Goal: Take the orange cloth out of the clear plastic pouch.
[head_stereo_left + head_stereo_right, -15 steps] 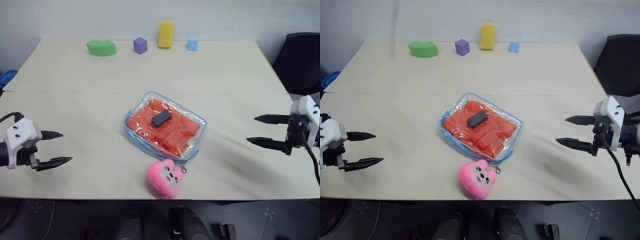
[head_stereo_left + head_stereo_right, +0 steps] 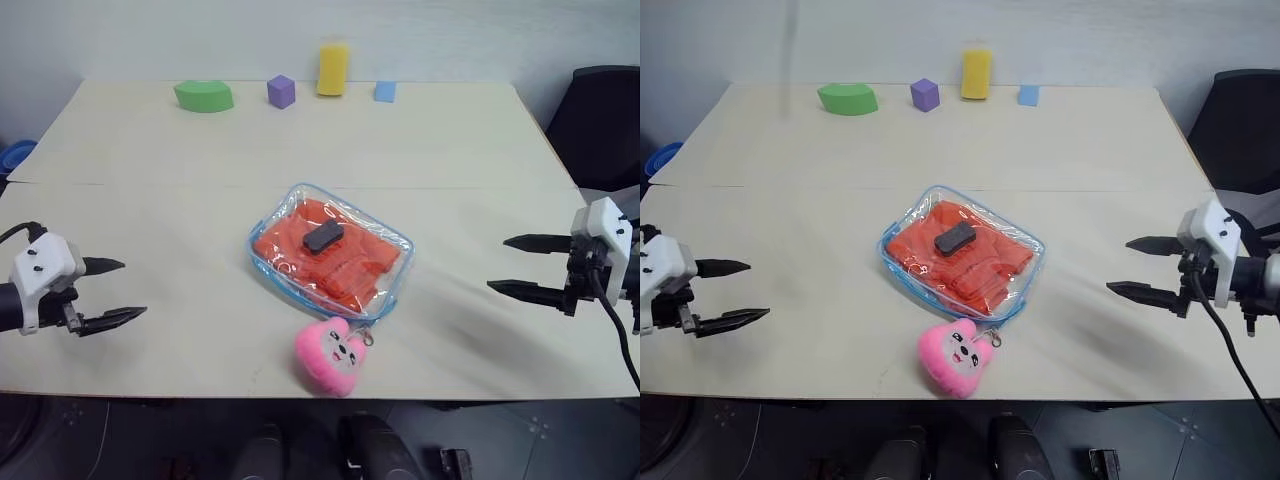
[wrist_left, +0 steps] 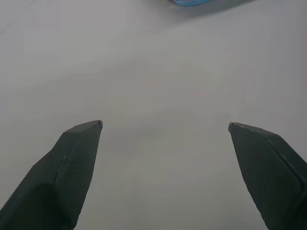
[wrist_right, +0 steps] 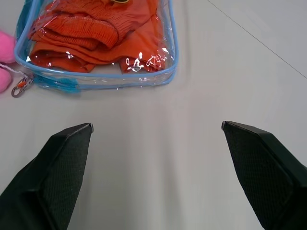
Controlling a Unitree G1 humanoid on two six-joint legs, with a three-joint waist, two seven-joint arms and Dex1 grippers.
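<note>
Orange cloth (image 2: 335, 255) bunched inside clear plastic pouch (image 2: 392, 239)

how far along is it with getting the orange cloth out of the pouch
Nothing looks done yet: the orange cloth lies folded inside the clear plastic pouch, flat on the table. Nothing is in hand: the left gripper and right gripper hang open out to either side, apart from the pouch. Left to do: reach in, hold the pouch, open it if it is zipped, and pull the cloth out.
</note>
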